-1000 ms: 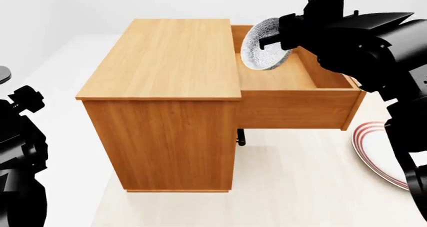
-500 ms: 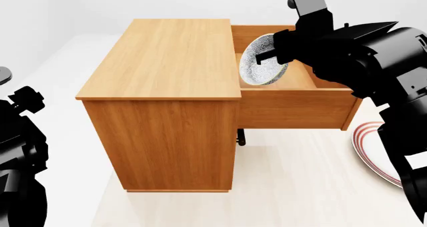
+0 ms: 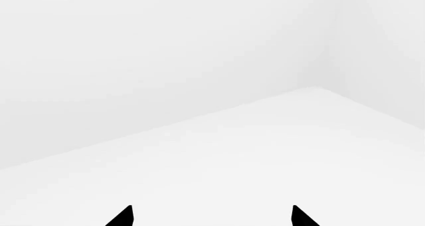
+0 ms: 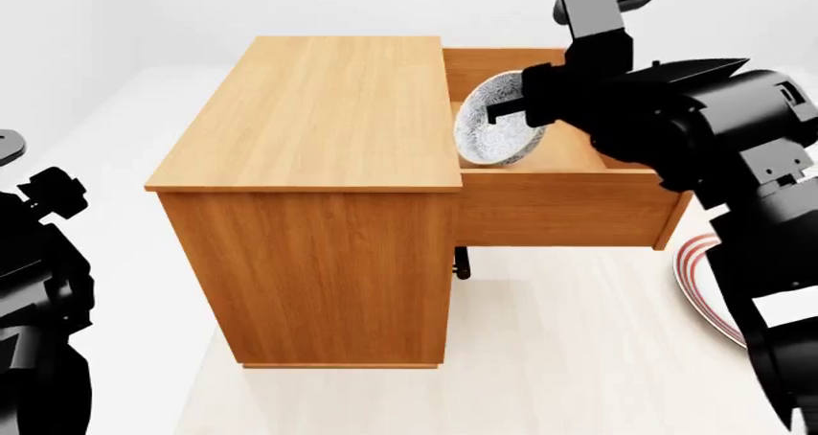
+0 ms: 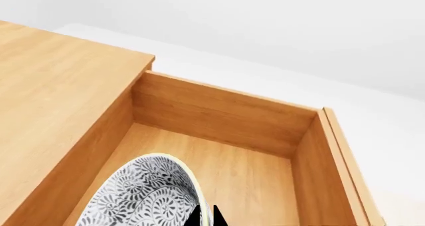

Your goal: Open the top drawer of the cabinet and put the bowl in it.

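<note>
The cabinet point(image 4: 320, 119) stands in the middle of the head view, with its top drawer point(image 4: 576, 200) pulled out to the right. The bowl point(image 4: 492, 128), patterned blue-grey outside, hangs on edge inside the open drawer, near the cabinet side. My right gripper point(image 4: 527, 104) is shut on the bowl's rim. In the right wrist view the bowl point(image 5: 143, 196) sits low over the drawer floor point(image 5: 246, 176), the fingertips point(image 5: 219, 217) pinching its rim. My left gripper point(image 3: 211, 216) is open, facing bare white floor and wall.
A red-ringed white plate point(image 4: 703, 282) lies on the floor at the right, partly hidden by my right arm. A dark handle point(image 4: 462, 263) of a lower drawer shows below the open one. My left arm point(image 4: 38, 301) stays at the left edge.
My right gripper has carried the bowl down and slightly left, deeper into the open drawer. The left arm has not moved.
</note>
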Robot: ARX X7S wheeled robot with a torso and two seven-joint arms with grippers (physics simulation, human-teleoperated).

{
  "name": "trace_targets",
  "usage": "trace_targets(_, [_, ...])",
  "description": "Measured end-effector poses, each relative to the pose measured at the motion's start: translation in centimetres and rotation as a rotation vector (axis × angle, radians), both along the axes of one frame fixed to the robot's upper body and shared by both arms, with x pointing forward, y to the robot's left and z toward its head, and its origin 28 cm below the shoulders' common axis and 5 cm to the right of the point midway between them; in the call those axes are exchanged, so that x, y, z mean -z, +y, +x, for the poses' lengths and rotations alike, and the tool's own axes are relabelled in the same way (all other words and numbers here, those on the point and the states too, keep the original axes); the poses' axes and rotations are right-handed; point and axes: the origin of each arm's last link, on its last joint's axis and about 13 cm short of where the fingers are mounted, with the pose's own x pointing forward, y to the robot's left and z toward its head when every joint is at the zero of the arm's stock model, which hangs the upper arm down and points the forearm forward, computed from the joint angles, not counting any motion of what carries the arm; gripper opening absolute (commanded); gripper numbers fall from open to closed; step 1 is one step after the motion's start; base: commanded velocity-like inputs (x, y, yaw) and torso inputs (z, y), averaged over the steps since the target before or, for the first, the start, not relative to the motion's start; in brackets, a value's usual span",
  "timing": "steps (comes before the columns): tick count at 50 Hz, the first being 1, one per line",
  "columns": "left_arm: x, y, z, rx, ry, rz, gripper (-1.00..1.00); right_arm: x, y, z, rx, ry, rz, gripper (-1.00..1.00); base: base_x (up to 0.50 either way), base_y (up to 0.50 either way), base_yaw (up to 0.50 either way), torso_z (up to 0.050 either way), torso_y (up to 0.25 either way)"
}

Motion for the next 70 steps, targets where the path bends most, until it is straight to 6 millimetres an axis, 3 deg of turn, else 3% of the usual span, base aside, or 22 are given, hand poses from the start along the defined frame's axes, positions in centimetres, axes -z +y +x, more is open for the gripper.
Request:
trace_targets(39, [0.3, -0.1, -0.1, 0.003, 0.004, -0.003, 1.00, 1.1, 0.0, 0.7, 0.031, 0.009, -0.038, -1.00, 0.00, 0.00, 0.00, 0.000, 0.000])
trace_targets(40, [0.3, -0.1, -0.1, 0.003, 0.004, -0.003, 1.00, 1.1, 0.0, 0.7, 0.032, 0.010, -0.038, 1.00, 0.00, 0.00, 0.00, 0.000, 0.000])
trace_targets(59, [0.2, -0.2, 0.0, 0.007, 0.002, -0.003, 1.00, 1.2, -0.1, 0.8, 0.037, 0.009, -0.060, 1.00, 0.00, 0.00, 0.00, 0.000, 0.000])
trace_targets(70, [0.3, -0.2, 0.0, 0.007, 0.003, -0.005, 1.00, -0.1, -0.2, 0.6, 0.042, -0.056, -0.079, 1.00, 0.00, 0.00, 0.00, 0.000, 0.000])
